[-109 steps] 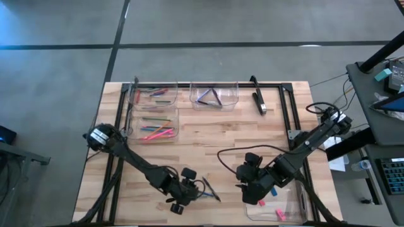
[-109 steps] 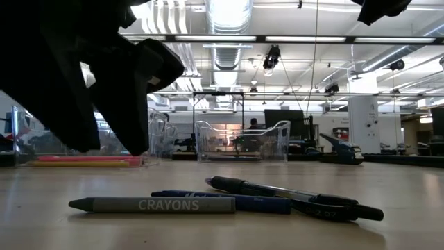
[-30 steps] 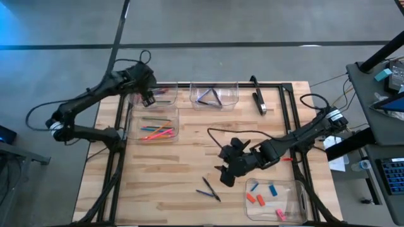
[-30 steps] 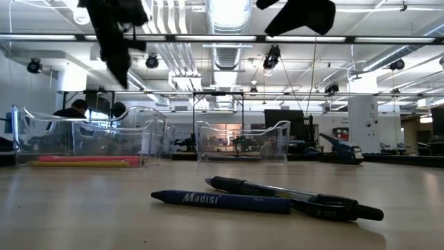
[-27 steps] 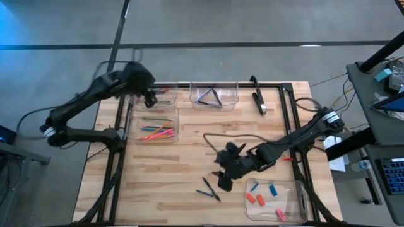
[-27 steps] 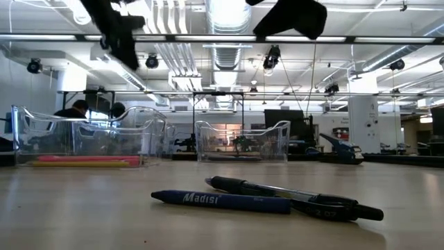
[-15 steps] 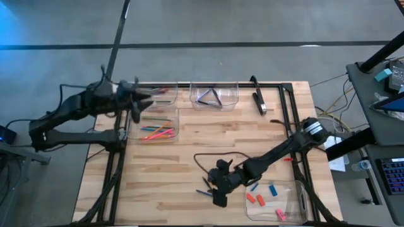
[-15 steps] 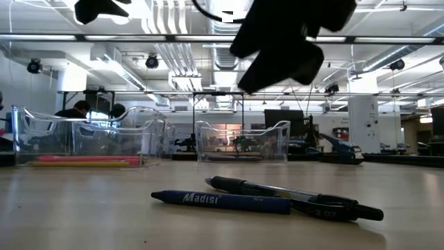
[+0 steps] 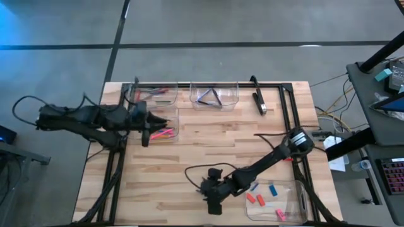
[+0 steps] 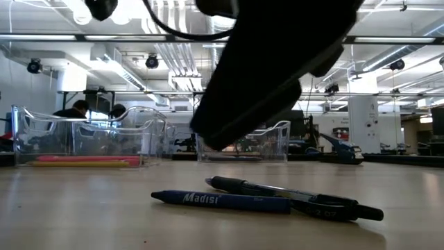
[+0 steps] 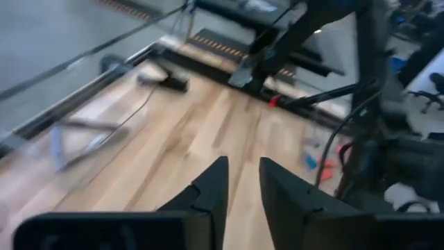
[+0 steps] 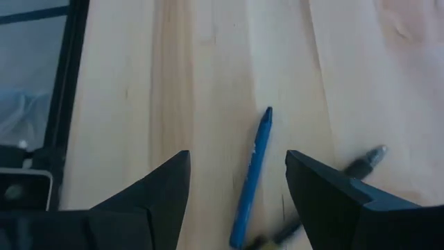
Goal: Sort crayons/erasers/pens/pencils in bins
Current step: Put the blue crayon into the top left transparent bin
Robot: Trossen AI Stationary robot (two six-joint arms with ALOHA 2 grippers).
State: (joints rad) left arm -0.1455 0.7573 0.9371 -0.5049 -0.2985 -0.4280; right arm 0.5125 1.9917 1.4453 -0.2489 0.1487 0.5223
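A blue crayon [image 12: 252, 182] and a black pen [image 12: 366, 162] lie flat on the wooden table near its front edge; the low view shows the blue crayon [image 10: 222, 201] in front of the black pen [image 10: 298, 198]. My right gripper [image 9: 211, 194] is open and empty just above them, its fingers on either side of the blue crayon without touching it [image 12: 236, 158]. It fills the upper middle of the low view [image 10: 263, 90]. My left gripper [image 9: 158, 121] hovers empty over the bin of coloured sticks [image 9: 154, 124] at the left, its fingers a little apart [image 11: 243, 182].
Two clear bins stand at the far edge, one with sticks [image 9: 153, 94] and one with dark pens [image 9: 214, 96]. A fourth bin [image 9: 297, 205] at the near right holds blue, pink and red-orange erasers [image 9: 252, 198]. A black stapler-like tool [image 9: 259, 101] lies at the far right.
My right gripper has gone toward the table's near-left and down, from beside the eraser bin to just over the blue crayon and black pen, which have not moved. My left gripper has gone up and away from the table's front edge and now stands over the nearer left bin.
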